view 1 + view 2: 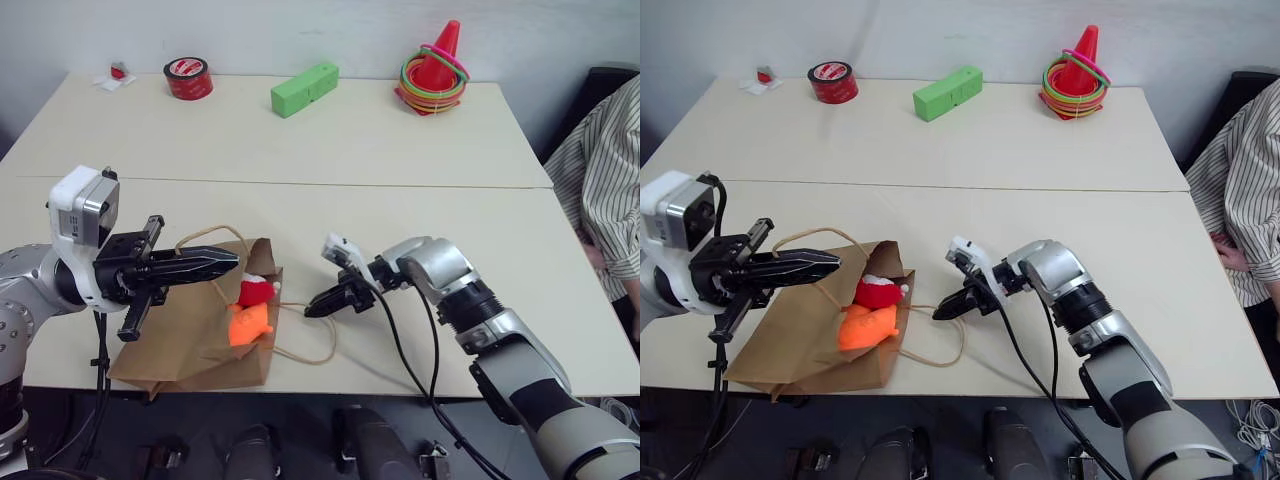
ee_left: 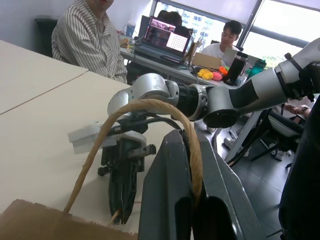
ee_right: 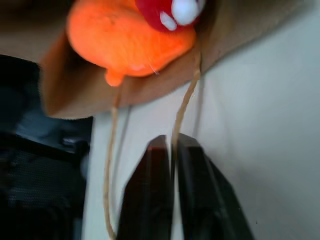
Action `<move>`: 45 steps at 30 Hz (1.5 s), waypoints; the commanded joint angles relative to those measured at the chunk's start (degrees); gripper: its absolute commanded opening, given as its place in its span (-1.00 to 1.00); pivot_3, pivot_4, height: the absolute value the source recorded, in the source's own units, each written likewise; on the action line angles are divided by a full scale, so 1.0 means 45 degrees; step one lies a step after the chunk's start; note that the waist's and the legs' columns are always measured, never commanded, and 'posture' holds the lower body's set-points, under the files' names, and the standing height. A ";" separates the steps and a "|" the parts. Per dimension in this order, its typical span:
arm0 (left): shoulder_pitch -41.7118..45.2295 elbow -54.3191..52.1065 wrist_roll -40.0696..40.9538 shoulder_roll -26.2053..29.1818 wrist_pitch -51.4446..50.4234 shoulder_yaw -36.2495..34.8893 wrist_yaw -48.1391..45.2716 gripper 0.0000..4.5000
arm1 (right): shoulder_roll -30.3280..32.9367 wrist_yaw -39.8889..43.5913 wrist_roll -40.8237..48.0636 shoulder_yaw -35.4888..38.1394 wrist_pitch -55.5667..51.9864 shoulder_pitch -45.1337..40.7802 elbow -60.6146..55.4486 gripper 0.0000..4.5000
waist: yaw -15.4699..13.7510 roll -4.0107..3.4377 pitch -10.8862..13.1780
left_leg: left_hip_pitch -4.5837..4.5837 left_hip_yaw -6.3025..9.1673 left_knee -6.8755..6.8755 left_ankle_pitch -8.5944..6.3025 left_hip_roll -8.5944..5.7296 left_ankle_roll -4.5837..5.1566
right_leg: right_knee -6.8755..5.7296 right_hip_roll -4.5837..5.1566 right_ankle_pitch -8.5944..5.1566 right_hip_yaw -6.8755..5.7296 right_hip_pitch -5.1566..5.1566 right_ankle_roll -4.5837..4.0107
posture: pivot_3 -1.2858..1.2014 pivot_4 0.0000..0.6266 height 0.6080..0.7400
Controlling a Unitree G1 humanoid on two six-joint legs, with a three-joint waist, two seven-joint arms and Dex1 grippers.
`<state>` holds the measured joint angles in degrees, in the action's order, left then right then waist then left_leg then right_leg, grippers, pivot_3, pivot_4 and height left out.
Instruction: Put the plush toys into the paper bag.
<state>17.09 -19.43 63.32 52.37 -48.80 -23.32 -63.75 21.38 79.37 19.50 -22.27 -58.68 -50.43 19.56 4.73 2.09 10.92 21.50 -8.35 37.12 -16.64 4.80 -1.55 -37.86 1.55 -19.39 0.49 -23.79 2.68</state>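
Paper bag (image 1: 190, 335) lies on its side at the table's (image 1: 330, 150) near edge, mouth toward the right hand (image 1: 318, 306). Orange plush (image 1: 249, 323) and red-and-white Santa plush (image 1: 256, 291) sit in the bag's mouth, touching, Santa on the far side of the orange one. Left hand (image 1: 225, 262) hovers above the bag, clamped on its upper cord handle (image 1: 200, 236).

Left wrist view: cord handle (image 2: 145, 107) loops over the closed fingers (image 2: 167, 195); right hand (image 2: 124, 197) just beyond the bag's edge.

Right wrist view: fingers (image 3: 150, 200) pinched together on the lower cord handle (image 3: 182, 107), orange plush (image 3: 127, 37) near the bag's rim.
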 commanded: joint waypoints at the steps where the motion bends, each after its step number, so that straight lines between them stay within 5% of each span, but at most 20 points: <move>1: 0.0041 0.0118 -0.0198 -0.0226 0.0565 -0.0240 0.0157 -1.00 | 0.1146 0.0519 0.1812 0.1373 -0.1790 0.0386 -0.2000 -0.99 | -0.0081 -0.0003 0.0002 | 0.0005 0.0002 0.0002 -0.0001 -0.0002 0.0002 | 0.0001 0.0003 0.0000 -0.0003 -0.0001 0.0000 | 0.03 -0.52 1.00; 12: 0.2315 0.2005 -0.3092 -0.2380 0.3714 0.1390 0.1136 -1.00 | 0.3841 -0.0548 0.4985 0.5541 -0.4571 -0.1303 -0.3016 -0.99 | -0.0043 -0.0006 0.0003 | 0.0005 -0.0002 -0.0002 -0.0011 -0.0008 0.0019 | 0.0012 -0.0002 0.0004 0.0001 0.0001 0.0007 | 0.03 -0.52 1.00; 24: 0.4439 0.4616 -0.6451 -0.4686 0.7478 0.3020 0.1784 -1.00 | 0.3359 -0.2959 0.4615 0.6878 -0.2767 -0.2545 -0.0208 -0.99 | -0.0032 -0.0006 0.0004 | 0.0054 -0.0035 0.0007 -0.0012 -0.0003 0.0021 | 0.0029 -0.0007 0.0010 0.0014 -0.0041 0.0025 | 0.03 -0.52 1.00; 28: 0.4259 0.4115 -0.6066 -0.4599 0.6945 0.2771 0.1988 -0.58 | 0.3727 -0.2826 0.5066 0.7005 -0.2909 -0.1817 -0.1031 -0.72 | -0.0072 -0.0007 0.0004 | 0.0193 -0.0034 0.0043 0.0010 0.0002 0.0014 | -0.0036 -0.0008 0.0013 0.0017 -0.0193 0.0028 | 0.03 -0.52 1.00; 38: 0.3040 0.4103 -0.5023 -0.1378 0.5173 0.1265 -0.0245 0.85 | 0.5888 -0.2519 0.6649 0.9089 -0.2892 -0.0335 -0.2736 0.84 | -0.0028 -0.0024 0.0014 | 0.0189 -0.0027 0.0037 0.0011 0.0003 0.0010 | -0.0027 -0.0012 0.0012 0.0013 -0.0189 0.0027 | 0.03 -0.52 1.00; 39: 0.2716 0.4140 -0.5078 -0.1024 0.5201 0.1111 -0.0531 0.99 | 0.5945 -0.2618 0.6555 0.9463 -0.2284 0.0084 -0.2970 0.84 | -0.0029 -0.0024 0.0014 | 0.0191 -0.0024 0.0037 0.0011 0.0002 0.0011 | -0.0020 -0.0011 0.0012 0.0010 -0.0187 0.0028 | 0.03 -0.52 1.00; 45: 0.0151 0.3438 -0.5317 -0.0174 0.5542 0.0447 -0.1617 0.99 | 0.5878 -0.2974 0.6411 1.0350 -0.0576 0.3184 -0.4619 0.84 | -0.0038 -0.0022 0.0011 | 0.0190 -0.0028 0.0035 0.0009 -0.0002 0.0017 | -0.0019 -0.0005 0.0013 0.0015 -0.0185 0.0030 | 0.03 -0.52 1.00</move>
<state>19.82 -0.60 39.07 50.75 -24.74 -19.74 -69.78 47.13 65.32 48.41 23.46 -64.64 -39.13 2.90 4.56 1.99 10.97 22.31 -8.46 37.25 -16.60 4.81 -1.47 -37.91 1.51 -19.33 0.55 -24.57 2.81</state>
